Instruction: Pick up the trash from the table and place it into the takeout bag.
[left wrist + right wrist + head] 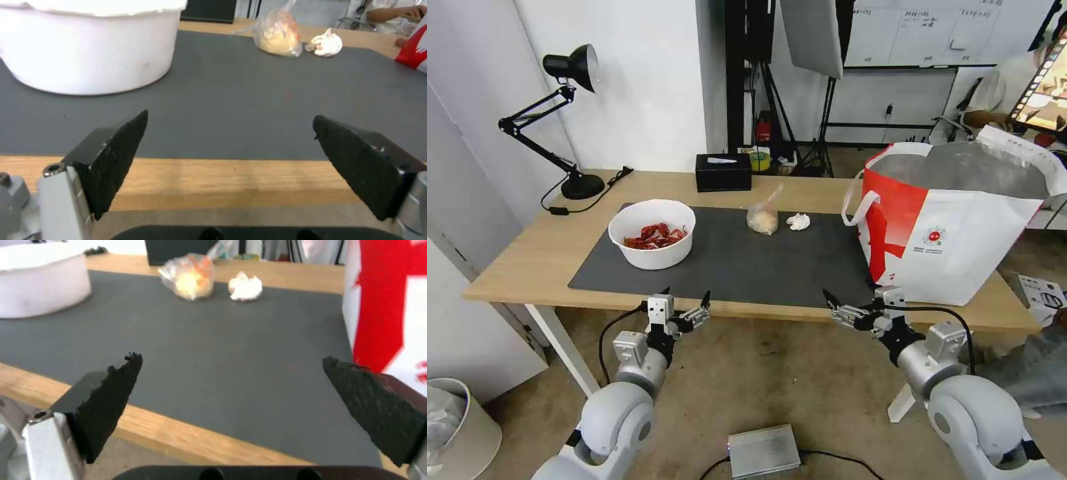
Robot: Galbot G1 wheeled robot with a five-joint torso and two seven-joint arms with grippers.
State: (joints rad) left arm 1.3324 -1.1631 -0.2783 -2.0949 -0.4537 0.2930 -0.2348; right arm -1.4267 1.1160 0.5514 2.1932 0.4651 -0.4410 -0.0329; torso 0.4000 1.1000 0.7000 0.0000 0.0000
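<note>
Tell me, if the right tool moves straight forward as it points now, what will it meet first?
Probably nothing soon. The right tool, open at the table's near edge, points over bare mat. Farther on lie the knotted bag and tissue; the takeout bag stands beside its path.

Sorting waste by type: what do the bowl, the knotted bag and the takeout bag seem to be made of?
Bowl: matte white, stiff and opaque, likely plastic or coated paper; the look leaves it open.
Knotted bag: thin clear plastic film, glossy and wrinkled, contents showing through.
Takeout bag: soft white-and-red outer that looks like non-woven fabric, with a creased silver foil-like lining.
</note>
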